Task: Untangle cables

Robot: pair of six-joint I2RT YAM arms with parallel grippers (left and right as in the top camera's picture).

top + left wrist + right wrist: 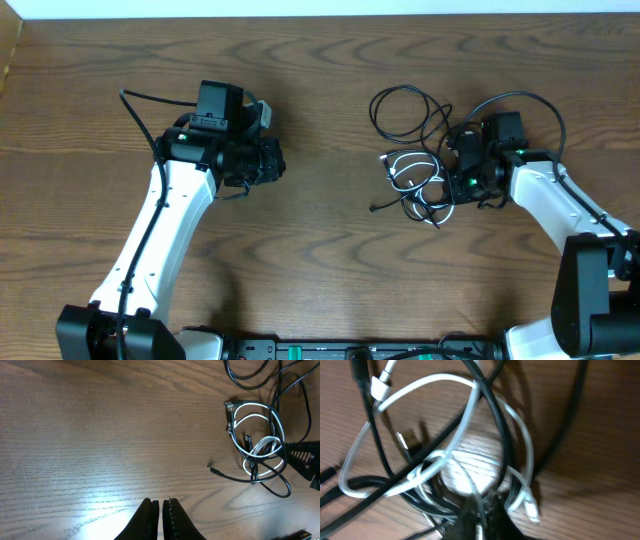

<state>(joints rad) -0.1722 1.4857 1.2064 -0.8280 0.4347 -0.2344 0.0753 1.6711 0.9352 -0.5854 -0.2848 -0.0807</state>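
On the table's (320, 270) right side, I am pressing my closed right gripper (480, 516) into the knotted black cable (230, 475) and white cable (437, 378), needing one strand pinched and drawn clear, my left gripper (161, 517) idling closed.

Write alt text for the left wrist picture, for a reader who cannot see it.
A white cable and a black cable lie tangled at the right of a wooden table. The left claw, shut and empty, shows at the bottom, apart from them.
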